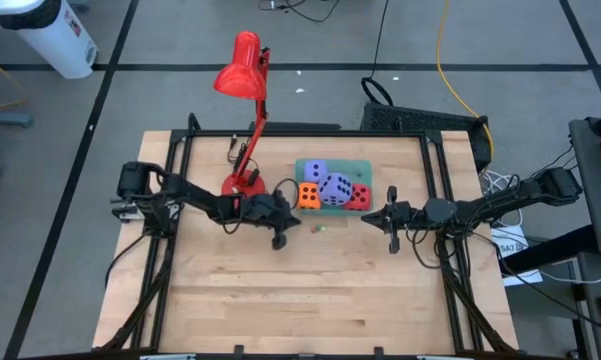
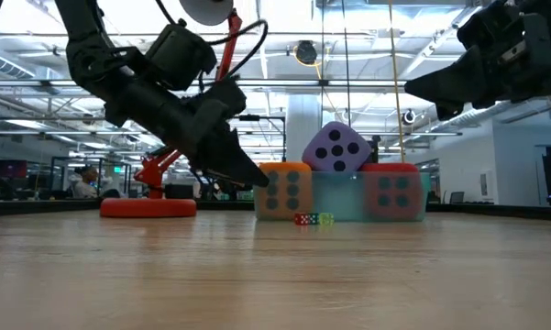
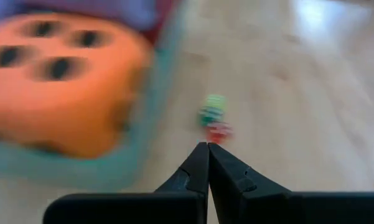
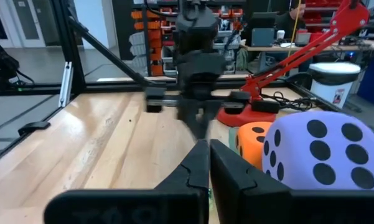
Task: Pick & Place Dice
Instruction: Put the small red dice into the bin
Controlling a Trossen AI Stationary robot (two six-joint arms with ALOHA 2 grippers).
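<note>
Left gripper (image 1: 283,238), fingers pinched together and empty, hovers at frame centre beside the orange die (image 1: 309,195) in the green tray (image 1: 365,170) — it should spread wide first. Right gripper (image 1: 391,238) clenched, waiting.

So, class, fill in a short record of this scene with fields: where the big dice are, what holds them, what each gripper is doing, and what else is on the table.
dice: orange die, two lavender-blue dice, red die, packed together
container: green tray holding all four
left gripper: shut, empty, beside the orange die
right gripper: shut, empty, beside the red die
small items: tiny coloured specks on the table in front of the tray
other: red desk lamp left of the tray
</note>
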